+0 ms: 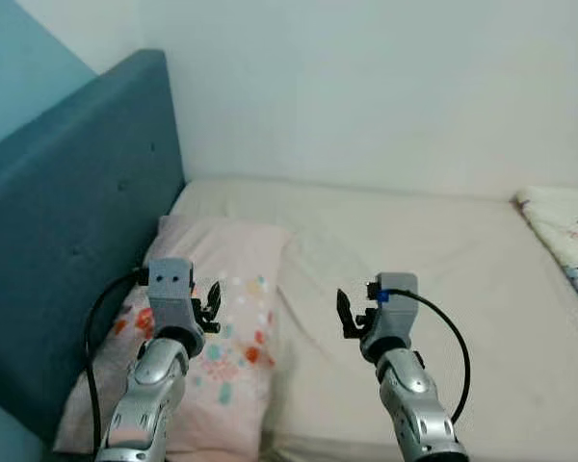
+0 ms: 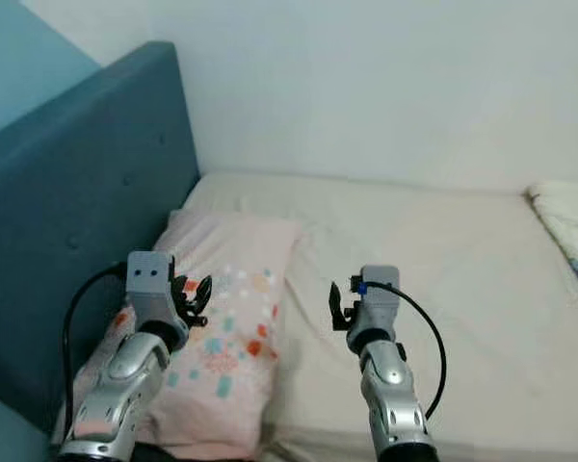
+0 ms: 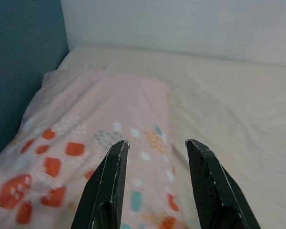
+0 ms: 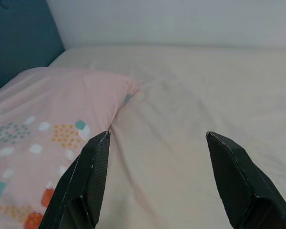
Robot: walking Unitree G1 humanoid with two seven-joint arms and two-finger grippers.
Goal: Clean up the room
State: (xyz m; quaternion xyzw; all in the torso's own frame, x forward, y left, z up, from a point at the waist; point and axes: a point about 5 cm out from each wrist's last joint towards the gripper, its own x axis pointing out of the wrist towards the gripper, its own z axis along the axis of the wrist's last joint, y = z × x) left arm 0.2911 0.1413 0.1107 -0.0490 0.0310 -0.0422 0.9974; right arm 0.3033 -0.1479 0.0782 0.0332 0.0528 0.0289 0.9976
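A pink pillow (image 1: 212,327) with orange, teal and white spots lies on the cream bed sheet (image 1: 443,260), against the blue headboard (image 1: 67,221). The left gripper (image 1: 210,306) hovers over the pillow, fingers parted and empty — the right gripper (image 1: 347,316) hangs above bare sheet just beside it, spread wide. No writing is legible anywhere — a patterned blanket (image 1: 570,241) lies at the far right.
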